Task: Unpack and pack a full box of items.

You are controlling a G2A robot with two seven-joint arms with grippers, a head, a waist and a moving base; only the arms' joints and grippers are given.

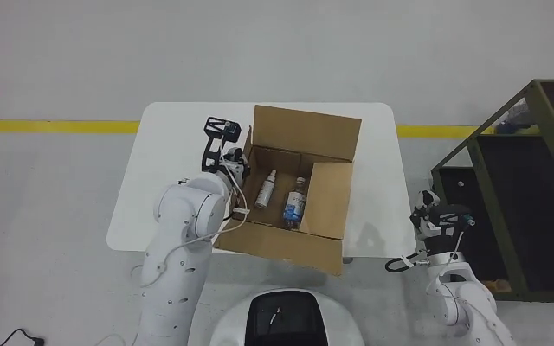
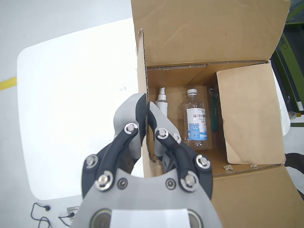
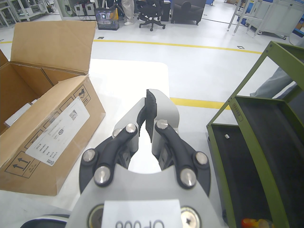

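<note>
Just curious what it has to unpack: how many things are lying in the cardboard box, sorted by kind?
Bottles: 2 (white spray bottle, clear bottle with a blue label)
Wrenches: 1 (green-handled wrench)
Total: 3 visible in the box; the folded-in flap may hide more.

On the worktop [image 1: 173,173] sits the box [image 1: 307,130]; inside lie spray bottle [image 1: 266,189], bottle [image 1: 295,204], wrench [image 2: 213,115], left to right.

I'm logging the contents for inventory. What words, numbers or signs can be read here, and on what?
"75%": on the clear bottle; its other print is too small.
On the spray bottle: nothing readable.
On the wrench handle: pale print, too small.
On the box side: two up arrows; sticker text too small.
On the green cart: sticker, blurred.
</note>
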